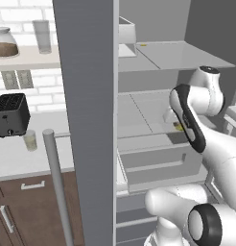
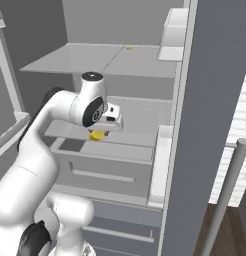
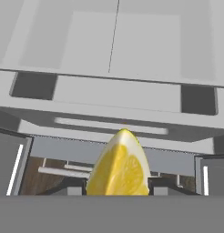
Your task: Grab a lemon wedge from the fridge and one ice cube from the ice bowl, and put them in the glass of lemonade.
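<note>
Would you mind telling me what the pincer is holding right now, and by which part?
The pincer holds the lemon wedge, gripped at its wide lower end, one finger on each side; the pointed tip sticks out free.

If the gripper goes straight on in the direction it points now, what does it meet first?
Probably the fridge shelf front, just beyond the lemon wedge that the gripper holds between its fingers. Depth is unclear, so the distance cannot be judged.

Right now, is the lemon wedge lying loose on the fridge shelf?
No, in the hand view the lemon wedge sits between the gripper fingertips, held off the shelf.
</note>
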You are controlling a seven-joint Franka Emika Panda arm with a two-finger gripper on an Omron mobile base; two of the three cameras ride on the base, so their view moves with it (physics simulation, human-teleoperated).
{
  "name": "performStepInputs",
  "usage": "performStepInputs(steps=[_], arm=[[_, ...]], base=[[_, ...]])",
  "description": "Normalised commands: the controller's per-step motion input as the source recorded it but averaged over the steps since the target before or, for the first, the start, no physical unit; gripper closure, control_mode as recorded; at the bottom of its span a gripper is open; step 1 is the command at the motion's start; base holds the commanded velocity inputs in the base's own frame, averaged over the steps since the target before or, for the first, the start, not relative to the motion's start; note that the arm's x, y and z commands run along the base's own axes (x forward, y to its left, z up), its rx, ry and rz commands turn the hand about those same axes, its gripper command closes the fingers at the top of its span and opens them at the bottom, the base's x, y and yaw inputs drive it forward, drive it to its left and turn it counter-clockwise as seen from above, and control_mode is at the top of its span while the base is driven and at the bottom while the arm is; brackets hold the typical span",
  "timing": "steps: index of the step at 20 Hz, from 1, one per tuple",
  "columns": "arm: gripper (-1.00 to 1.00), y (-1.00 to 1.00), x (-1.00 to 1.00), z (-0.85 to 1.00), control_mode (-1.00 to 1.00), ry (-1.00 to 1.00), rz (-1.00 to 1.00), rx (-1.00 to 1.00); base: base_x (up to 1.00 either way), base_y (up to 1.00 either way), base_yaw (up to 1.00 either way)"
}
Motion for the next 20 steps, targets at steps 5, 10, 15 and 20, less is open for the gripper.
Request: performStepInputs(steps=[5, 10, 15, 20], arm=[[1.00, 0.31, -0.53, 0.51, -1.00, 0.00, 0.00, 0.00], [1.00, 0.20, -0.37, 0.32, -1.00, 0.03, -0.04, 0.00], [1.00, 0.02, -0.26, 0.00, -1.00, 0.00, 0.00, 0.01], [1.00, 0.00, 0.00, 0.00, -1.00, 0.00, 0.00, 0.00]], base=[[0.00, 0.00, 0.00], [0.00, 0.00, 0.00], [0.00, 0.00, 0.00], [0.00, 0.00, 0.00]])
